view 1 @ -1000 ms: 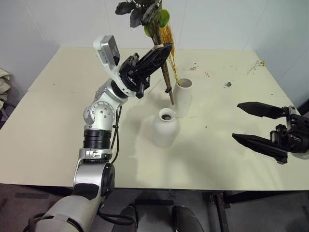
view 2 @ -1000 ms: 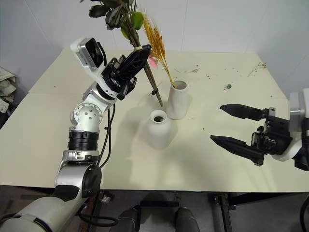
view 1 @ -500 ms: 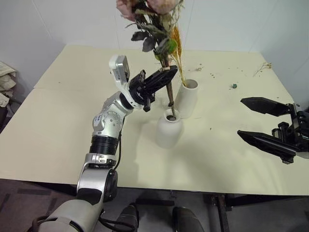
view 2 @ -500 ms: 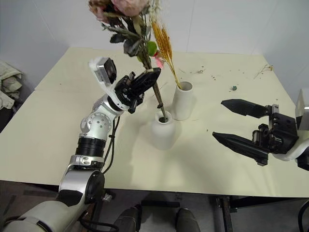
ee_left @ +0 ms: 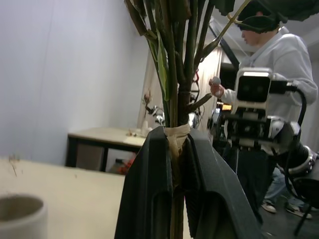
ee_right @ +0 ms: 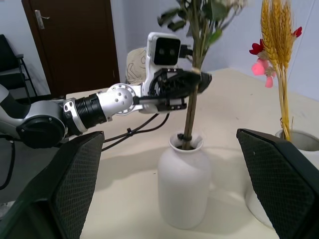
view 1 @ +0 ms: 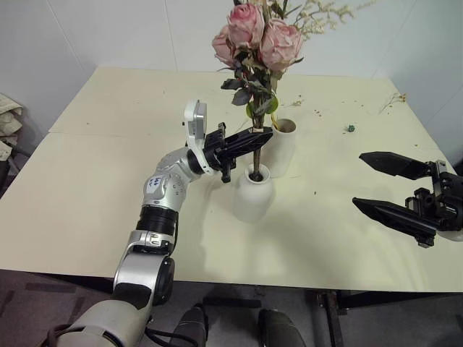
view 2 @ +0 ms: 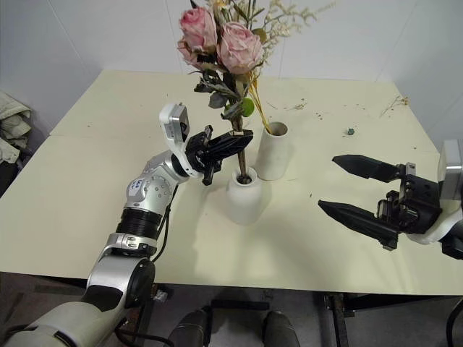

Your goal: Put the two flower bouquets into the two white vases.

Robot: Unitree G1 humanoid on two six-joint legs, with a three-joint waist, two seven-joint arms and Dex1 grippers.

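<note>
1. My left gripper (view 2: pixel 233 142) is clamped on the rose bouquet (view 2: pixel 217 43) stems, above the shorter vase (view 2: pixel 244 195) at table centre.
2. Stem ends sit inside the neck. Keep stems approx. vertical and lower slowly; don't let go until they seat.
3. Wheat bouquet (ee_right: pixel 279 45) stands in the taller vase (view 2: pixel 273 150), just far-right; avoid it.
4. My right gripper (view 2: pixel 362 191) is wide open, empty, well right.

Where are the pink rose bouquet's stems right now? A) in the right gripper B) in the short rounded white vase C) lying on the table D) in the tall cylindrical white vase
B: the pink rose bouquet stems enter the short rounded white vase mouth, left gripper shut on them.
</note>
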